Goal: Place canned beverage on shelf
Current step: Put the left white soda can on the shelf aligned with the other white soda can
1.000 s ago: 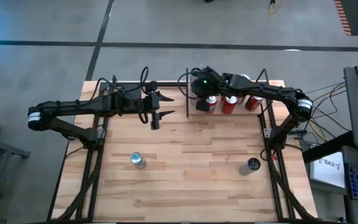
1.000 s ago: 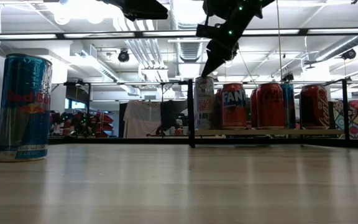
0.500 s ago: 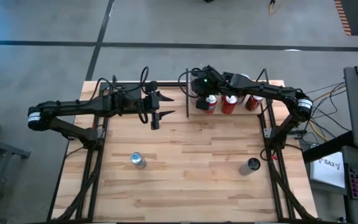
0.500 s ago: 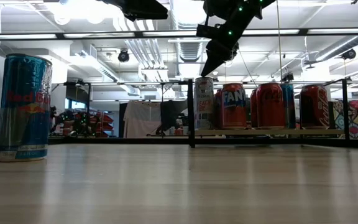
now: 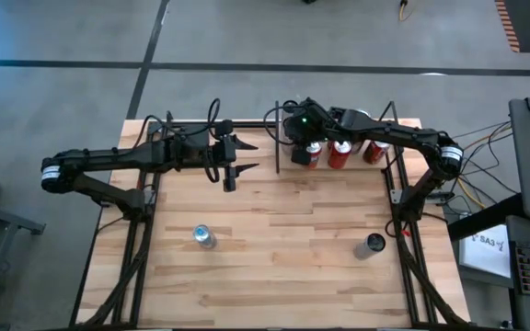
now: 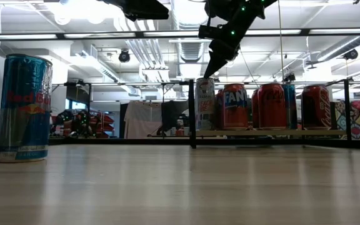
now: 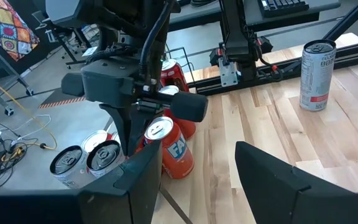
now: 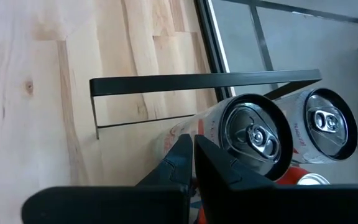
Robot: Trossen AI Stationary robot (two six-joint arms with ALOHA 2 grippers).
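The shelf [image 6: 261, 132], a light-wood board with black rods, stands at the table's far side and carries several cans. A white can [image 6: 205, 103] is at its left end, with an orange can [image 6: 235, 106] beside it. My right gripper [image 6: 208, 72] is shut and slants down just over the white can's top [image 8: 252, 134], at the side next to the shelf's end rail [image 8: 204, 81]. My left gripper [image 5: 247, 156] hovers open and empty over the far left of the table, facing the shelf. A blue can [image 6: 24, 107] stands upright on the tabletop. My right gripper's shut fingertips [image 8: 207, 163] stand right beside the white can's rim [image 8: 224, 146], coming from above at a slant. I cannot tell whether they touch it. The can stands upright on the shelf board.
The blue can [image 5: 203, 236] stands near left on the tabletop and a dark can [image 5: 371, 245] near right. The dark can also shows as a silver-sided can [image 7: 316, 74] in the left wrist view. The arms' frames run along both side edges. Bare wood lies between the two loose cans.
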